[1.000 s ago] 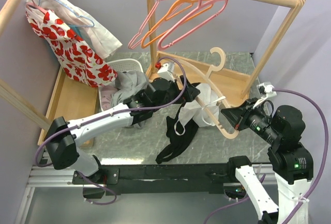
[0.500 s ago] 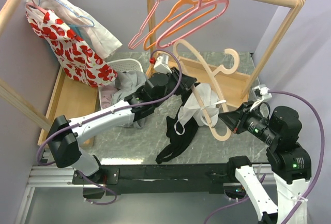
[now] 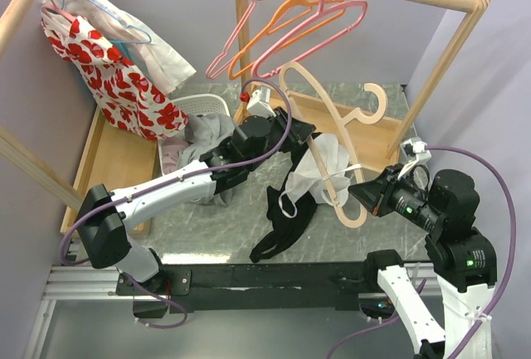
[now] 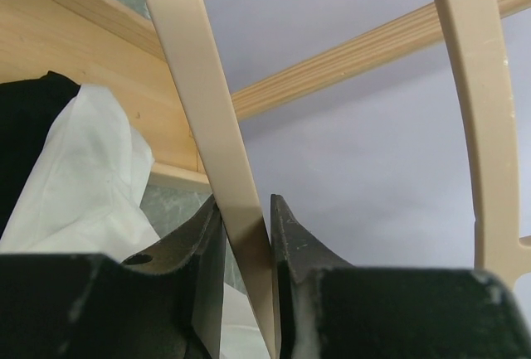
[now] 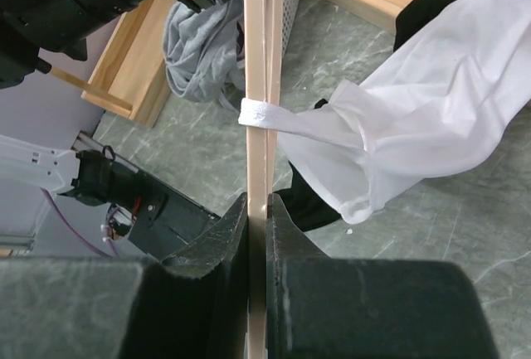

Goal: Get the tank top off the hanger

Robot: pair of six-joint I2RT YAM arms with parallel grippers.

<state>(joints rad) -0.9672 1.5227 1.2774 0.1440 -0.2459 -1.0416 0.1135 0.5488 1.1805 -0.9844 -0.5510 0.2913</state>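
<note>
The white tank top [image 3: 325,156] is bunched around the middle of the tan hanger [image 5: 255,36], held up over the green stone table [image 3: 199,218] pretty much dead centre in the top view. One strap [image 5: 261,114] is looped right round the hanger's arm, and that loop is the whole problem. There's black cloth [image 3: 286,214] trailing off at the top's 7 o'clock down to the table, and I can't tell if it's part of the same garment. My left gripper [image 4: 246,210] is pinched nearly shut on the hanger's bar at the top's 10 o'clock. My right gripper [image 5: 257,203] is clamped tight on the hanger's tip at 4 o'clock, so neither has any fabric. The way I see it, the strap can only come off over the tip my right is sitting on. So I'd keep the left rigid and let the right go, then grab cloth close to the loop and slide it along the arm and off the end. Yanking straight down would probably just snag it. I'd also stay low, since the pink hangers [image 3: 319,19] at 12 o'clock are near.
</note>
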